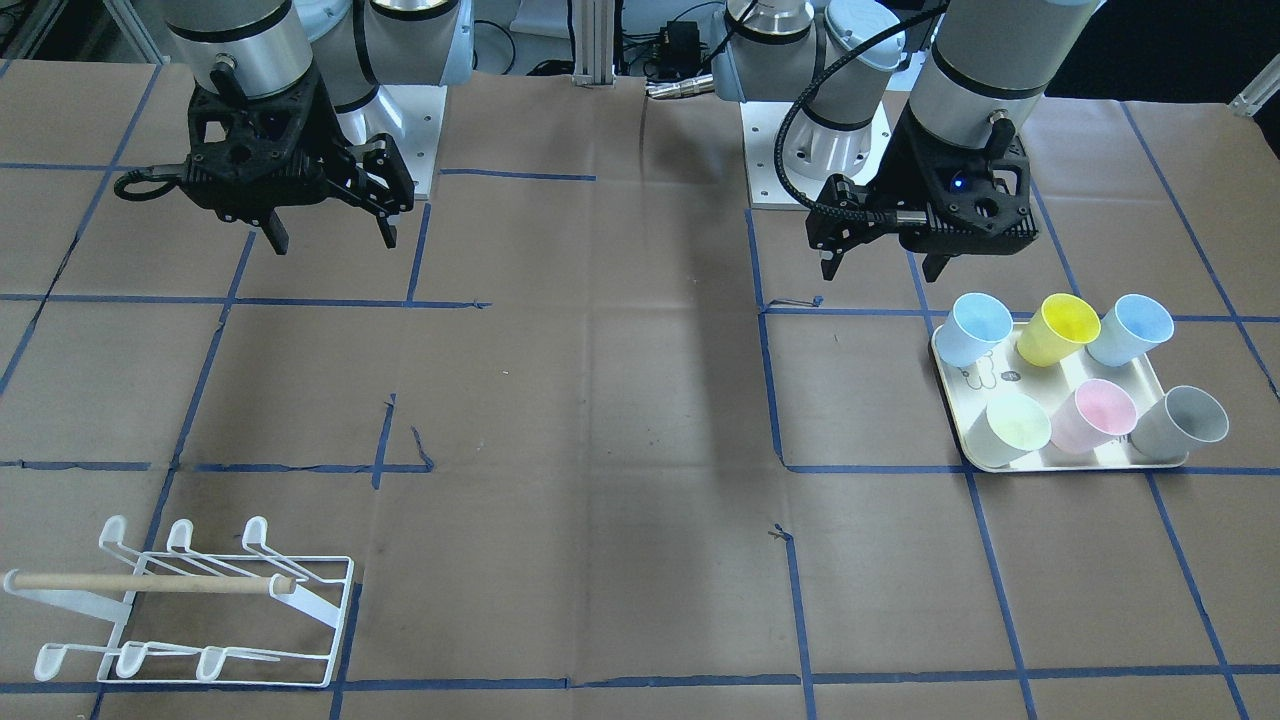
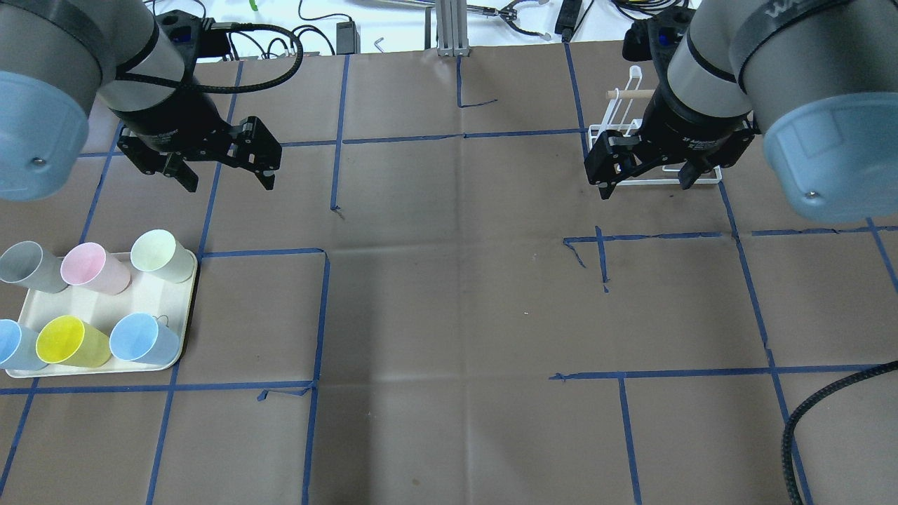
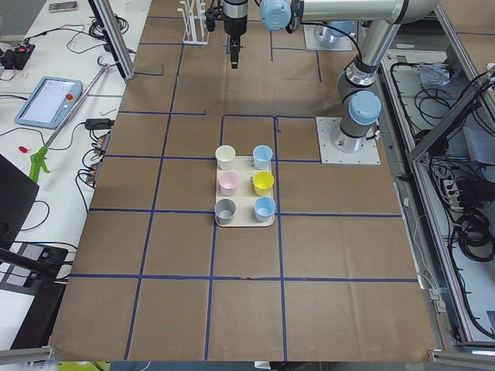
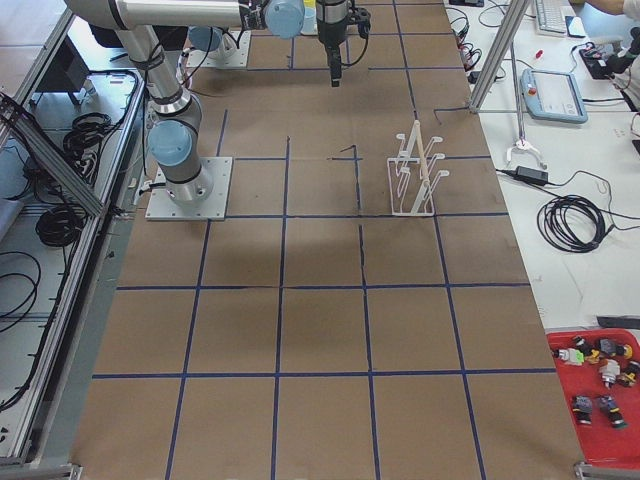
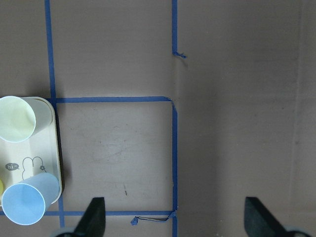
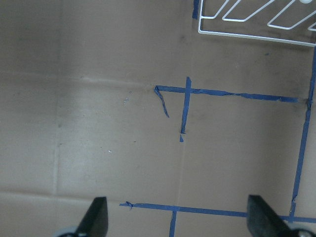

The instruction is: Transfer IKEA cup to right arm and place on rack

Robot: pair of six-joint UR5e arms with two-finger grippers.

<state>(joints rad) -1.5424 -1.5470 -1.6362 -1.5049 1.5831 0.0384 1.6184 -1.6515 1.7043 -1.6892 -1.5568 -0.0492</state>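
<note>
ikea cups of coloured plastic, six in all, are found standing mouth-up in two rows of three on one cream rectangular tray at the robot's left end of the table. a light-blue cup, a yellow cup and a second light-blue cup are set in the row nearer the robot. a pale-green cup, a pink cup and a grey cup are set in the row farther from it. one low white wire rack, with six upturned hooked prongs and one thin wooden dowel bar, is placed at the opposite end, well apart from the tray. the table is covered with brown paper crossed by a grid of blue tape lines. two grey-and-silver jointed arms are counted, the left arm and the right arm. the black two-finger left gripper is hung above the paper near the tray, its fingers spread wide with nothing gripped between them; a corner of the tray with two cups is caught at the edge of its wrist view. the black two-finger right gripper is hung near the rack, likewise spread wide and holding nothing. on the side benches a grey tablet-like pendant and a red bin of small parts are seen.
</note>
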